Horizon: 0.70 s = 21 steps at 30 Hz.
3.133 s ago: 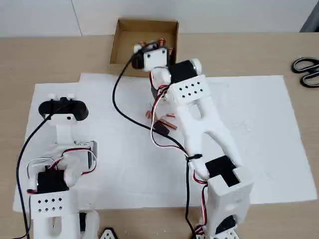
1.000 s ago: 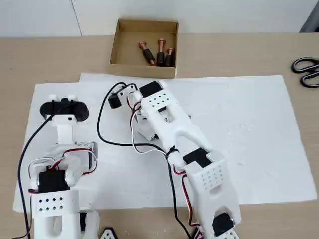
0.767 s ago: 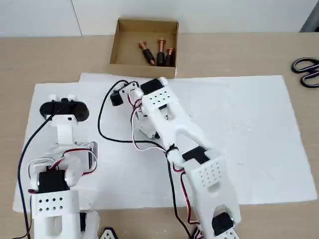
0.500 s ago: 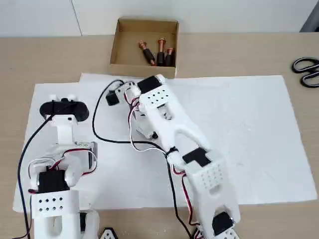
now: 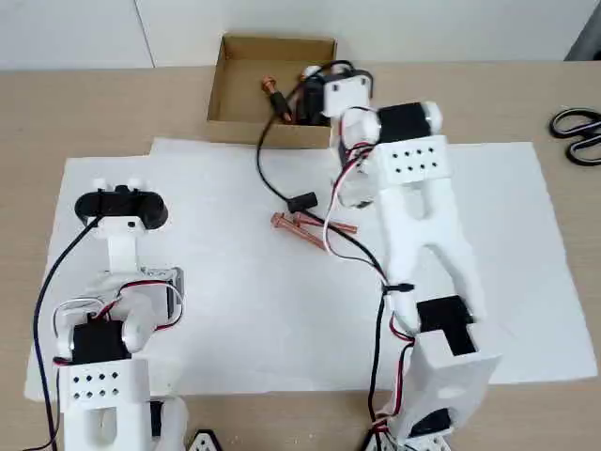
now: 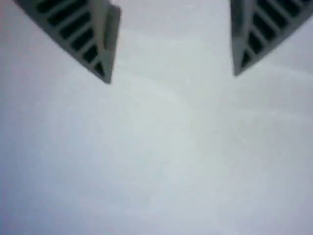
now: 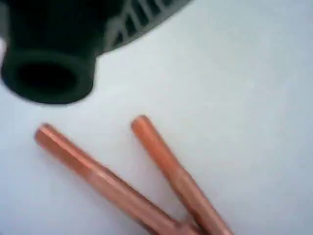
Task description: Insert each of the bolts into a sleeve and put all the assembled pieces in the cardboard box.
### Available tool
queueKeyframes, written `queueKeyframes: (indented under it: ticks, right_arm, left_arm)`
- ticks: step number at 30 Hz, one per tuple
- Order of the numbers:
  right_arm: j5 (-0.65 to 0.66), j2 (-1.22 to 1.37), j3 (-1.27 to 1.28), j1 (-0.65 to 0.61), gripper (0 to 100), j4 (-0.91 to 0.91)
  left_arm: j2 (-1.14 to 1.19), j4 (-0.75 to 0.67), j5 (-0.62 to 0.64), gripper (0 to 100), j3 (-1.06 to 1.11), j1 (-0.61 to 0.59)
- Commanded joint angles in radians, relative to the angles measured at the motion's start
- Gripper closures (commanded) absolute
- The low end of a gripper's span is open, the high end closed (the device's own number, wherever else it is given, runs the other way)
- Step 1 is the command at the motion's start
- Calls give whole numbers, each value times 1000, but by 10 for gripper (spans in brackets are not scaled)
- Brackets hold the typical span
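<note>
- The right hand (image 5: 324,94) hangs over the right near corner of the cardboard box (image 5: 268,133). Its own wrist covers its fingers from above, so whether it is wide or narrow cannot be told.
- The box stands near the bench's far edge. One assembled piece (image 5: 273,96) lies in it, a copper head on a dark sleeve; the hand hides much of the rest of the box's contents.
- Loose copper bolts (image 5: 299,224) lie on the white paper sheet (image 5: 470,216) around the middle of the bench; how many is hard to tell from above.
- The right wrist view shows two of these bolts (image 7: 107,183), smooth and slim, meeting in a V and cut off by the picture's edge.
- A black sleeve (image 5: 302,200), a short hollow tube, lies just beside them on the far side.
- Up close another sleeve is held in the right hand's ribbed grey fingers.
- The left hand (image 6: 171,71) is spread wide over bare paper, toward the bench's left edge.
- Scissors (image 5: 577,132) are cut off at the right edge.
</note>
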Motion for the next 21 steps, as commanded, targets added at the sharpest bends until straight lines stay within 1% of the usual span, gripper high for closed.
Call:
queueKeyframes:
  ticks: [1,6,11,16,21]
  right_arm:
    - [-17,-61,72,58,995,5]
    - [-11,-61,161,65,995,-25]
    - [-15,-42,210,119,995,-82]
    - [-17,53,227,159,995,-96]
    - [-18,147,226,154,995,-130]
  left_arm:
    - [-12,-21,6,845,-5,-2]
    - [-12,-21,6,845,-5,-2]
    - [-12,-21,6,845,-5,-5]
    - [-12,-21,6,845,-5,-3]
    - [-12,-21,6,845,-5,-2]
